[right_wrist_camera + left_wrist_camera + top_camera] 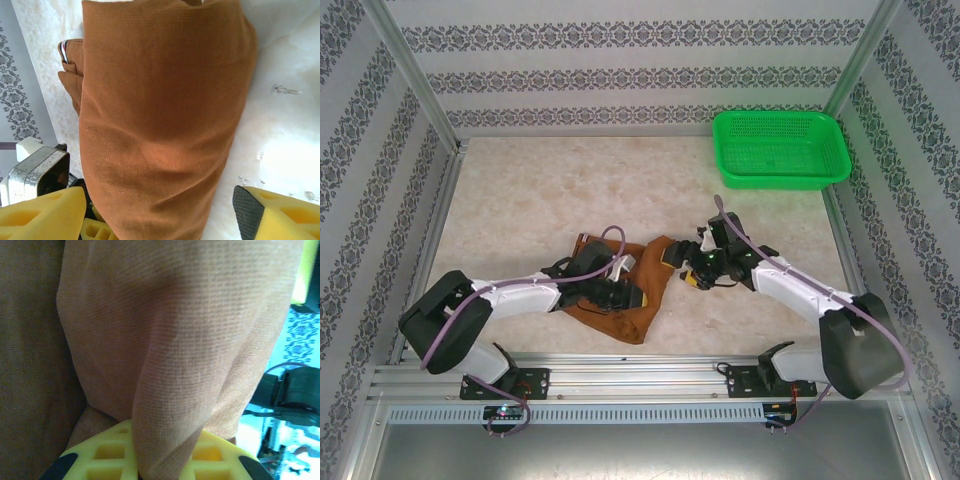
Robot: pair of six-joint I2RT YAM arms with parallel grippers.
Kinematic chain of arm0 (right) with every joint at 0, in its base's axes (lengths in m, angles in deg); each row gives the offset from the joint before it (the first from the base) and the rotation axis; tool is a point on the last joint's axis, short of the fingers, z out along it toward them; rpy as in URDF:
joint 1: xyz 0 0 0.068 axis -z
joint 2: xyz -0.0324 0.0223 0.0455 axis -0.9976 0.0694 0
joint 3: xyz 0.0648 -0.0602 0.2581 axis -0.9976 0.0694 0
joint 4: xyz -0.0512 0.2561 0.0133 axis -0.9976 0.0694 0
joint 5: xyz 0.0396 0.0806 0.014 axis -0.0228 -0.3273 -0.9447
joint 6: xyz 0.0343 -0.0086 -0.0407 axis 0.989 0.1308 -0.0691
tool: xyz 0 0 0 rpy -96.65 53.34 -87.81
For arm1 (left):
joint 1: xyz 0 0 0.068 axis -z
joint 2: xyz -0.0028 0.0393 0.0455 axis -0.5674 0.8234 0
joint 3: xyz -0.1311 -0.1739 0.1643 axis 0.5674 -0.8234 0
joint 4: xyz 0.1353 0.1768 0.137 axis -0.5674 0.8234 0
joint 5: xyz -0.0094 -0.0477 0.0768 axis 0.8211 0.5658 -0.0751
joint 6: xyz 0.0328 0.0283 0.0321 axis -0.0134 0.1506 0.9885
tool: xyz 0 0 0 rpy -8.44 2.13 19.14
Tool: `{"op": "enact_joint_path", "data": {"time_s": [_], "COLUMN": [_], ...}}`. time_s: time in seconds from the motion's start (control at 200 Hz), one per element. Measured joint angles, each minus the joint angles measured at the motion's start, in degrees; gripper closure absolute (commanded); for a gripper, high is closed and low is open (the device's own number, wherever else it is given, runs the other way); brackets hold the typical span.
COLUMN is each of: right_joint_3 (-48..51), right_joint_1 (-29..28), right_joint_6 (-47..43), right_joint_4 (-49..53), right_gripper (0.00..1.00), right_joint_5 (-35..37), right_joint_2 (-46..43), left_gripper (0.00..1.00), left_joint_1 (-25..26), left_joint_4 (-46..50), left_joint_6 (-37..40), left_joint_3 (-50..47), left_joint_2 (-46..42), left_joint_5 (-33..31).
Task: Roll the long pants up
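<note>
The long pants (642,300) lie bunched in a rust-brown heap at the table's middle front. My left gripper (623,294) rests on the heap; in the left wrist view its yellow fingers (107,455) are shut on a raised fold of the long pants (165,340), with the gripper (162,462) pinching it at the base. My right gripper (688,264) sits at the heap's right end. In the right wrist view it (155,220) stands open astride a rolled part of the long pants (160,110), its right pad (248,210) apart from the cloth. A striped label (63,50) shows at the far left edge.
A green basket (780,150) stands at the back right corner. Patterned walls and metal posts close in the table (520,200) on three sides. The right arm (295,395) is close beside the left gripper.
</note>
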Motion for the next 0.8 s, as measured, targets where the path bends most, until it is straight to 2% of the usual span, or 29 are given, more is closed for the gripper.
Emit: {"op": "enact_joint_path", "data": {"time_s": [0.2, 0.315, 0.57, 0.684, 0.799], "right_joint_3": [-3.96, -6.27, -14.99, -19.67, -22.58], "right_joint_1": [-3.48, -5.42, -8.5, -9.49, -9.7], "right_joint_6": [-1.31, -2.12, -4.46, -5.77, -6.54], "right_joint_4": [0.0, 0.04, 3.41, 6.4, 7.78], "right_gripper": [0.21, 0.21, 0.21, 0.27, 0.29], "right_joint_5": [-0.7, -1.07, -1.53, -1.03, -2.27], "right_joint_2": [6.14, 10.91, 22.51, 26.36, 30.08], "left_gripper": [1.0, 1.0, 1.0, 1.0, 1.0], "left_joint_1": [-4.52, -5.64, -6.51, -7.06, -7.82], "left_joint_4": [-14.51, -19.78, -23.74, -25.29, -27.15], "left_joint_6": [-9.57, -13.2, -16.35, -16.59, -16.52], "left_joint_3": [-9.66, -11.93, -13.27, -13.33, -13.31], "left_joint_2": [-1.84, -1.57, -0.02, 1.14, 2.84], "left_joint_5": [3.87, 5.42, 6.34, 6.93, 8.48]}}
